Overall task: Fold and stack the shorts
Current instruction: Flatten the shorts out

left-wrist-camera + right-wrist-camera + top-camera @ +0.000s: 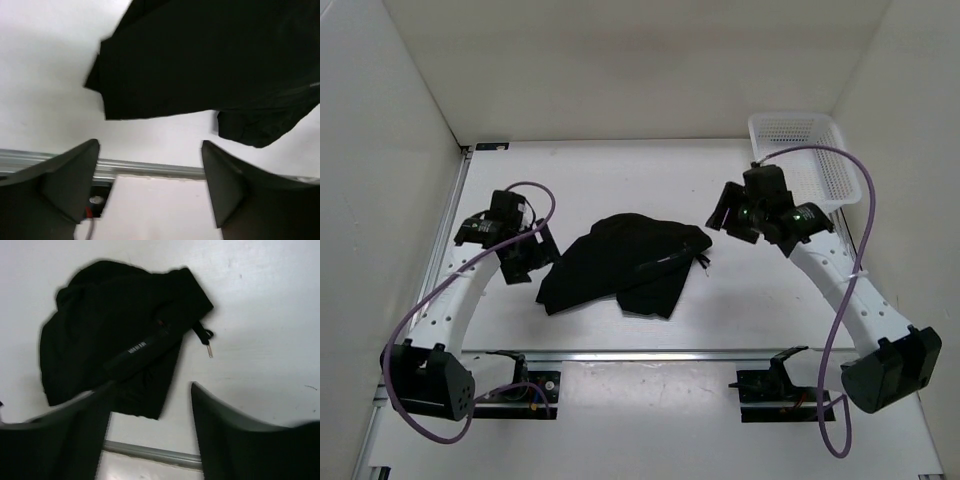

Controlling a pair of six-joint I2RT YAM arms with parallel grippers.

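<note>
One pair of shorts (pixel 625 265) lies crumpled, just right of the left pincer (pixel 150 144), left of the right pincer (pixel 150 385); both stand open, gripping nothing.

We reach both arms inward from either side, our left gripper (pixel 534 252) set low with its jaws spread wide, our right gripper (pixel 723 213) higher and tilted downward, its jaws parted too.

The top view looks down from above and behind me over the whole surface (pixel 620 170). My left wrist camera sits low, looking past my left hand (pixel 150 150) at part of the shorts (pixel 210 60). My right wrist camera, behind my right hand (pixel 150 387), sits higher and sees them whole. All 3 views share the shorts.
</note>
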